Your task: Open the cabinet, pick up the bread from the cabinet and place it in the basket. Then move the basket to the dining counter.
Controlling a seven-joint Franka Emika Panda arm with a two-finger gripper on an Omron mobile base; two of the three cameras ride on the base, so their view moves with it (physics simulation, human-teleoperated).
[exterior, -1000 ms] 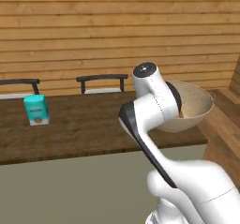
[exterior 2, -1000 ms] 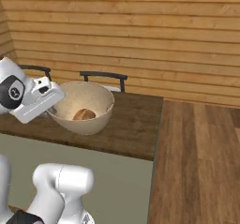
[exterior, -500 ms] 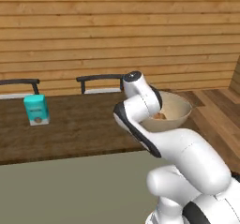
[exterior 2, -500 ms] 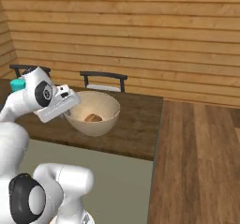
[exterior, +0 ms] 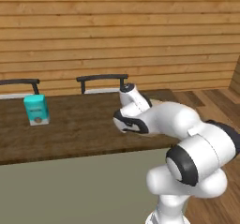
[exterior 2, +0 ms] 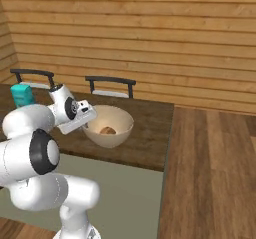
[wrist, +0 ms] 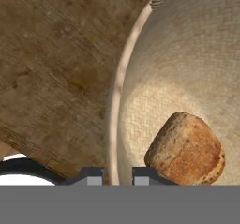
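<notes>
The round tan basket [exterior 2: 108, 126] is low over the dining counter [exterior 2: 145, 138], on it or just above it; I cannot tell which. The golden-brown bread [exterior 2: 106, 130] lies inside it. My gripper [exterior 2: 89, 119] is shut on the basket's left rim. In the hand view the rim [wrist: 114, 124] runs down between my two fingertips [wrist: 95, 178], and the bread [wrist: 186, 149] lies on the woven bottom just right of them. The dark wood top [wrist: 56, 54] lies under the basket. In the left base view my arm reaches out over the counter [exterior: 79, 129].
A teal box [exterior: 36, 109] [exterior 2: 21, 94] stands on the counter, left of the basket. Dark chair backs [exterior: 102, 79] [exterior 2: 111, 81] rise behind the counter's far edge, against a wood-plank wall. The counter's grey-green front [exterior 2: 125, 193] faces me, and wooden floor [exterior 2: 210, 173] lies to its right.
My arm has stretched forward and come down, carrying the basket with the bread farther out over the counter top. The grip on the rim is unchanged.
</notes>
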